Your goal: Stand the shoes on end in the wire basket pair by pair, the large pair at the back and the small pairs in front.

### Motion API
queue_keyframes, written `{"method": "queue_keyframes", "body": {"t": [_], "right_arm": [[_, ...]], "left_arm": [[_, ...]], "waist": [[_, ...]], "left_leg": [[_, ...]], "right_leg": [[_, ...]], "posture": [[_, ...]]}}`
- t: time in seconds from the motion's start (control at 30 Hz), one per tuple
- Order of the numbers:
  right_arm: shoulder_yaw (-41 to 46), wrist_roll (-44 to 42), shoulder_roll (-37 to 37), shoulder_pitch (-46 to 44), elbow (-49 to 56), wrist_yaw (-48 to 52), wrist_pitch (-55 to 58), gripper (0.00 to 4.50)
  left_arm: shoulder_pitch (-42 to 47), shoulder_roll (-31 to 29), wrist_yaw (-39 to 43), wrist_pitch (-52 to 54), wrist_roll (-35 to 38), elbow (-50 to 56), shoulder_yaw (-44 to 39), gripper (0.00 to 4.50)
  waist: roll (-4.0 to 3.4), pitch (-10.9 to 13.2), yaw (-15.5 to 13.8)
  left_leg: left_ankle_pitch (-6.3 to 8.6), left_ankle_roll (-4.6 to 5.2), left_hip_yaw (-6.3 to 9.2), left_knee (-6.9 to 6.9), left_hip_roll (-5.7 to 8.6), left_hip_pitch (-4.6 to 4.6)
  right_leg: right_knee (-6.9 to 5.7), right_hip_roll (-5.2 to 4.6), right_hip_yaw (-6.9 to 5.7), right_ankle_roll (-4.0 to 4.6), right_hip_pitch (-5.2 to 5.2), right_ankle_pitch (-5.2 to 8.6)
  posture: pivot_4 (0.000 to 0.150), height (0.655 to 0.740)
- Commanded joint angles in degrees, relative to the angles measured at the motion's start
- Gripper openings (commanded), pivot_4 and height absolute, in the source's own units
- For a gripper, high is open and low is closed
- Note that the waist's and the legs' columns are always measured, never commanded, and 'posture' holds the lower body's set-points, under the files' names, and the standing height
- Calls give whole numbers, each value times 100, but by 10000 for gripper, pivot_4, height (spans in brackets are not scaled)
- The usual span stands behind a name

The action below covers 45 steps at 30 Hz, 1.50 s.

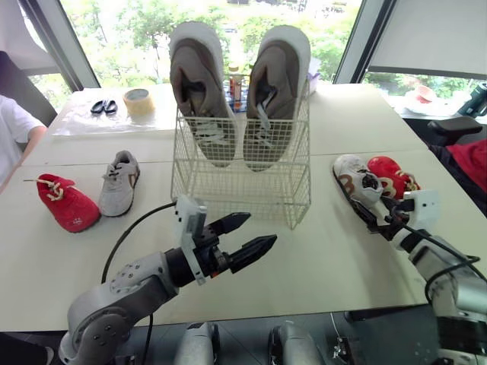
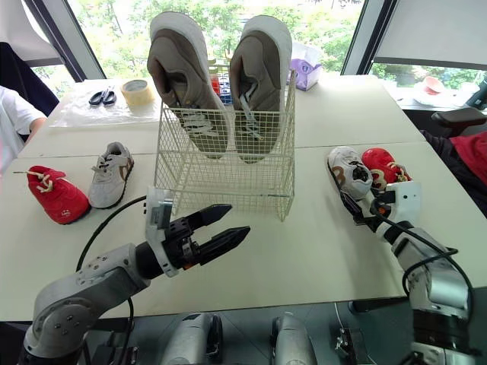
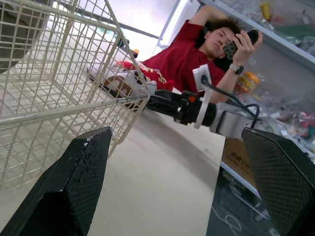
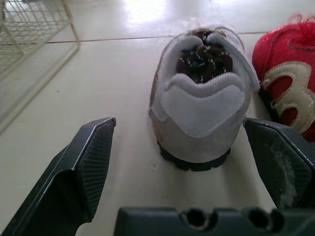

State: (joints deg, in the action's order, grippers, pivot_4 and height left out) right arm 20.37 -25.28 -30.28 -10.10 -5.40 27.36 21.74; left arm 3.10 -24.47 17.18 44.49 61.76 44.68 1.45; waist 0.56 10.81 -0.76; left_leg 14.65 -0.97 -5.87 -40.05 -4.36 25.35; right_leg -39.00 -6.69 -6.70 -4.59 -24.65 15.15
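Note:
A cream wire basket (image 1: 228,179) stands mid-table with two large brown-grey shoes (image 1: 202,84) (image 1: 275,84) upright on end along its back. Left of it lie a small red shoe (image 1: 67,202) and a small grey shoe (image 1: 120,182). To the right lie a small white-grey shoe (image 1: 354,179) and a small red shoe (image 1: 391,176). My right gripper (image 4: 179,125) is open, its fingers spread to either side of the white-grey shoe's heel (image 4: 197,113) without touching it. In front of the basket my left gripper (image 1: 260,230) hovers open and holds nothing.
A tape roll (image 1: 138,101) and scissors (image 1: 103,106) lie at the far left of the table, and a purple pack (image 2: 307,55) sits behind the basket. A person's white sleeve (image 1: 11,129) shows at the left edge. Another person in red (image 3: 192,49) sits beyond the right side.

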Motion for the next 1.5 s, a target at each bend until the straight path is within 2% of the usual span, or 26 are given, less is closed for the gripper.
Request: {"method": "queue_keyframes", "body": {"t": [0.03,0.17,0.27,0.37,0.47,0.5,0.57,0.7,0.77,0.83,0.93,1.03,1.2,1.3,1.5], "right_arm": [[22,241,41,-321,-533,-61,-532,45000],[-69,403,305,-939,-1592,-128,-1082,45000],[-88,463,452,-1109,-1932,-104,-1360,45000],[-111,478,548,-1202,-2118,-60,-1564,36508],[-127,446,606,-1257,-2169,-5,-1646,22070],[-133,433,621,-1261,-2140,9,-1651,18505],[-149,433,634,-1240,-2018,5,-1642,13898],[-139,382,485,-1152,-1263,27,-1531,13898],[-67,334,76,-1362,-655,153,-1378,13898],[142,271,-554,-1988,-377,271,-1268,13898],[272,147,-1126,-3180,-540,280,-1311,13898],[128,-57,-1359,-4202,-368,580,-1246,13898],[-732,-400,-1821,-5274,251,2126,-784,13898],[-1114,-381,-1930,-5650,364,2699,-663,13898],[-1569,-406,-1707,-6105,621,3400,-725,13898]], "left_arm": [[67,-35,16,-132,5,108,-33,43054],[21,-158,34,-76,78,155,-73,43054],[-25,-234,32,-79,176,162,-123,43054],[-80,-322,54,-85,253,163,-177,45000],[-135,-416,98,-77,314,157,-192,45000],[-149,-459,128,-73,343,150,-197,45000],[-169,-561,202,-70,422,142,-236,45000],[-141,-1004,391,-58,1233,81,-824,45000],[97,-1660,514,65,1969,-172,-1482,45000],[778,-2269,378,28,2973,-791,-2136,45000],[2140,-2512,64,-218,3700,-1877,-2402,45000],[3405,-2463,-102,-260,3788,-2863,-2364,45000],[5047,-2315,202,146,3716,-4526,-2153,45000],[5547,-2328,567,532,3572,-5153,-2117,45000],[6149,-2539,1422,1450,2950,-5837,-1875,45000]], "waist": [[0,0,1],[-1,0,22],[-9,-1,12],[-9,-1,5],[-10,-2,18],[-10,-2,26],[-11,-2,33],[-16,1,36],[-31,10,35],[-77,41,-2],[-109,59,-1],[-99,57,10],[-63,57,38],[-59,60,43],[-39,70,22]], "left_leg": [[0,0,-1,0,0,0],[0,-1,-1,0,0,-1],[-1,-2,-1,1,-1,-1],[-1,-2,-2,-1,-1,0],[-1,-2,-1,-1,-1,-1],[-1,-2,-1,0,-2,-2],[-1,-2,-1,0,-4,-2],[-1,-2,-1,2,-5,-1],[-1,-3,-2,2,-5,1],[-1,-2,-5,2,-3,13],[-5,4,-8,-3,15,26],[-5,2,-4,20,15,15],[-27,-36,-12,51,17,4],[-29,-39,-14,48,21,8],[-30,-41,-13,50,21,9]], "right_leg": [[0,0,1,0,0,0],[0,1,0,0,0,0],[0,2,0,0,-1,0],[0,1,0,-1,0,0],[0,1,0,-1,0,0],[0,1,0,-1,0,0],[0,3,0,0,0,0],[-1,3,0,0,-3,0],[-2,3,1,0,-7,0],[-4,0,4,0,-20,-1],[-3,-12,13,3,-36,-2],[0,-5,12,-6,-30,2],[15,-3,11,-13,-25,14],[14,-8,11,-14,-28,13],[15,-8,10,-14,-29,13]], "posture": [[1500,6938],[1500,6938],[1500,6938],[1500,6938],[1500,6938],[1500,6938],[1500,6938],[1500,6938],[1500,6938],[1500,6938],[1500,6938],[1500,6938],[1500,6938],[1500,6938],[1500,6938]]}}
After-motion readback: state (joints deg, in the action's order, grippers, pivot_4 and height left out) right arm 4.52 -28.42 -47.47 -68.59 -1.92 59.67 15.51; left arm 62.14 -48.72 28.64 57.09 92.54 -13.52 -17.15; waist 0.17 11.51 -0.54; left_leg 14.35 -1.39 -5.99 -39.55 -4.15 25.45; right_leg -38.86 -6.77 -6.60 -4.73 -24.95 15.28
